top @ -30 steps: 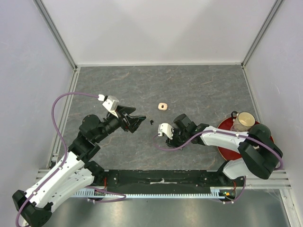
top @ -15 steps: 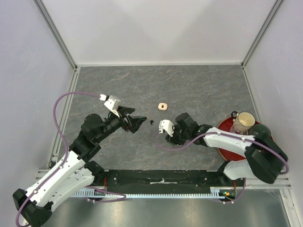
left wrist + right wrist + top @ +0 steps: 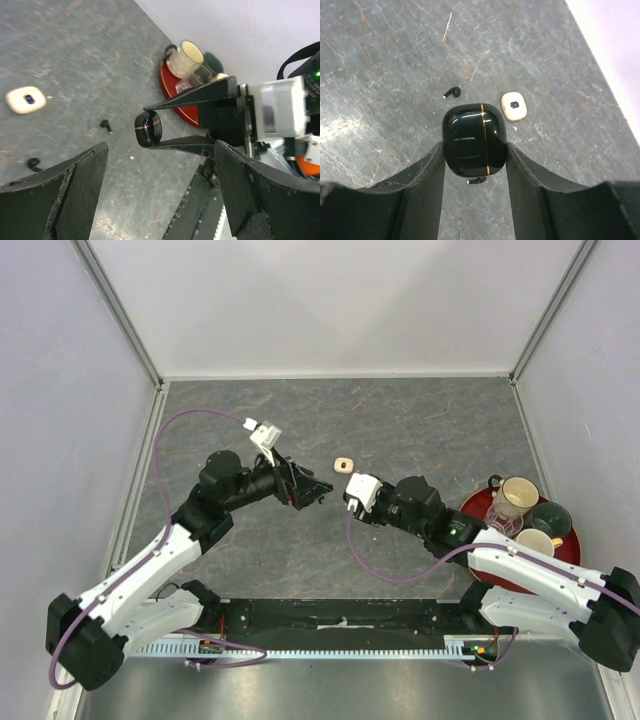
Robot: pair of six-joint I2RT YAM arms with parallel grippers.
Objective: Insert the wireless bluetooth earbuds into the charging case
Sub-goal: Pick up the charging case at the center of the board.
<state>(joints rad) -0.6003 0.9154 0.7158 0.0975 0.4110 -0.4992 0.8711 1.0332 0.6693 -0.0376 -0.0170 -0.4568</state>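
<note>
My right gripper (image 3: 474, 146) is shut on a black charging case (image 3: 474, 139) with a gold seam and holds it closed above the table. In the top view this gripper (image 3: 338, 494) faces my left gripper (image 3: 312, 490), which is open and empty with the case (image 3: 148, 129) just beyond its fingertips (image 3: 102, 150). One black earbud (image 3: 452, 92) lies on the table past the case, and another (image 3: 477, 180) shows under it. Both also show in the left wrist view, one (image 3: 105, 125) near the case and one (image 3: 33, 163) further off. No cream-white earbuds are in view.
A small cream case (image 3: 344, 464) lies closed on the grey table, and it also shows in the right wrist view (image 3: 513, 106). A red tray (image 3: 474, 506) with a mug (image 3: 515, 495) and several cups stands at the right.
My right gripper has risen with the black case and moved away from the table's near edge. My left gripper has swung right and forward, nearing the case.
</note>
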